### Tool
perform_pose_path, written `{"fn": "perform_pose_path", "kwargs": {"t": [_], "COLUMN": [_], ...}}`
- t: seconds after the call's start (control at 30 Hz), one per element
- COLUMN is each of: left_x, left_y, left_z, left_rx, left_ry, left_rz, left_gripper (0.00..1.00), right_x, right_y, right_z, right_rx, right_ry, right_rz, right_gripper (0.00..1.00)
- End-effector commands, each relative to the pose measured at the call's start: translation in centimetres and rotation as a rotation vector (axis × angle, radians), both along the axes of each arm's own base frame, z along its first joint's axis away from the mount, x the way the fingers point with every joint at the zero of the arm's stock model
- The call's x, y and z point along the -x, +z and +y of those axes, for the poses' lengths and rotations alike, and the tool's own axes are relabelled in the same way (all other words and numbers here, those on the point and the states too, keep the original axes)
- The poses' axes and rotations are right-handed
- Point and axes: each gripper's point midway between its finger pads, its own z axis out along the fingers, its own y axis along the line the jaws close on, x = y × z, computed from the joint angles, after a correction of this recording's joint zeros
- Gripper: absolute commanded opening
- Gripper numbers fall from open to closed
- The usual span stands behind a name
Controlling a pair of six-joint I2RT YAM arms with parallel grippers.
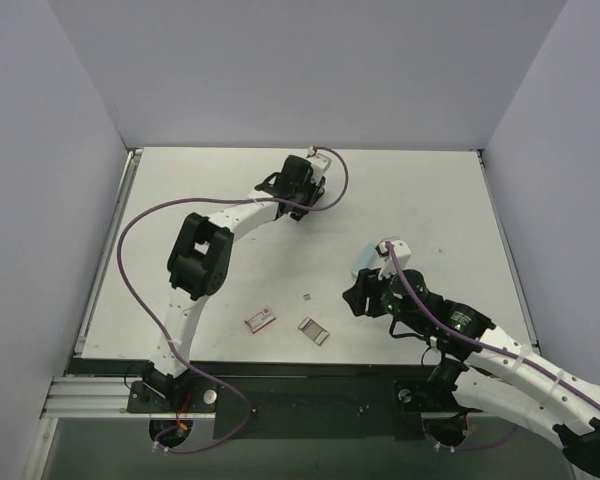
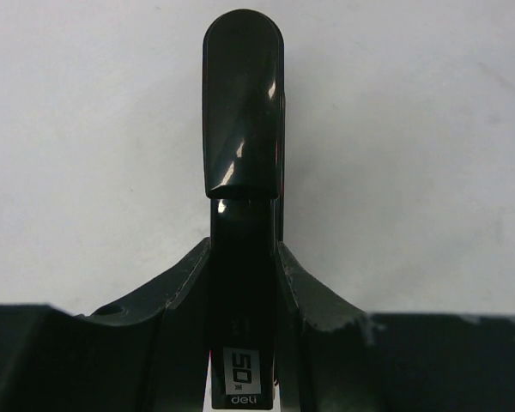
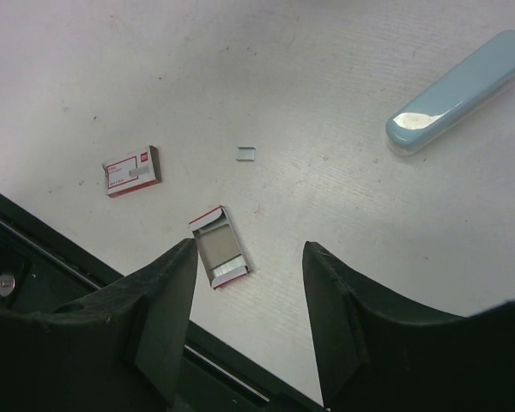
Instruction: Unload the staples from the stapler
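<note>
Left gripper (image 2: pixel 243 257) is clamped on the stapler (image 2: pixel 243 112). In the left wrist view it sits upright between the fingers, the "deli" label at the bottom, its rounded end at the top of the frame. In the top view that gripper (image 1: pixel 298 180) is at upper centre, over the far part of the table (image 1: pixel 420 200).

Right gripper (image 3: pixel 249 257) is partly open and holds nothing, hovering over the near edge, lower centre-right in the top view (image 1: pixel 363 297).

Progress, my read:
- A tiny strip of staples (image 3: pixel 246 154) lies loose on the table, centre of the right wrist frame. It touches nothing, so at least some staples look to be out.
- Can't tell if the stapler has more inside; the rail isn't visible from here.
- The red box (image 3: pixel 131 170) is at left and the tray (image 3: pixel 219 251) just above my right fingers, both apart from the strip.
- A blue piece (image 3: pixel 459 90) lies at upper right. Can't tell whether it belongs to the stapler.

Left to do, likely: check the rail is empty, then set the stapler down.
</note>
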Motion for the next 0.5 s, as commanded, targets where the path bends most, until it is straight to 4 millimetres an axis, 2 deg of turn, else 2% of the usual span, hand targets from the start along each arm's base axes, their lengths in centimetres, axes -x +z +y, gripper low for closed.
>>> {"fn": "perform_pose_path", "kwargs": {"t": [0.0,0.1,0.13,0.23,0.27,0.3,0.33,0.37,0.4,0.43,0.47], "left_x": [2.9,7.2,8.0,12.5,13.6,14.9,16.2,16.8,17.9,18.2,19.1], "left_y": [11.2,11.3,11.6,10.6,9.6,9.8,8.6,9.0,7.8,8.1,7.2], "left_z": [-2.4,-3.1,-3.2,-4.2,-4.2,-4.7,-4.7,-4.8,-4.8,-4.6,-4.6], "left_rx": [0.104,0.136,0.148,0.177,0.168,0.174,0.155,0.16,0.142,0.139,0.123], "left_ry": [-0.042,-0.076,-0.076,-0.114,-0.124,-0.146,-0.157,-0.162,-0.175,-0.169,-0.175], "left_rz": [-0.201,-0.184,-0.19,-0.156,-0.134,-0.129,-0.11,-0.114,-0.096,-0.105,-0.096], "left_gripper": [0.0,0.0,0.0,0.0,0.0,0.0,0.0,0.0,0.0,0.0,0.0], "right_x": [0.8,1.5,1.7,2.5,2.7,2.9,3.0,3.1,3.2,3.3,3.4], "right_y": [0.7,0.5,0.7,0.5,0.9,0.7,1.0,1.0,1.3,1.4,1.3], "right_z": [-1.1,-1.4,-1.4,-1.9,-1.9,-2.2,-2.4,-2.6,-2.8,-3.1,-3.3], "right_rx": [-0.012,-0.014,-0.019,-0.001,-0.003,0.009,0.003,0.007,0.0,-0.001,0.001], "right_ry": [-0.007,0.003,0.011,0.03,0.037,0.038,0.038,0.039,0.034,0.031,0.027], "right_rz": [-0.002,0.012,0.01,0.03,0.028,0.035,0.026,0.026,0.016,0.01,0.014], "right_gripper": [0.48,0.48,0.48,0.48,0.48,0.48,0.49,0.49,0.49,0.5,0.5]}}
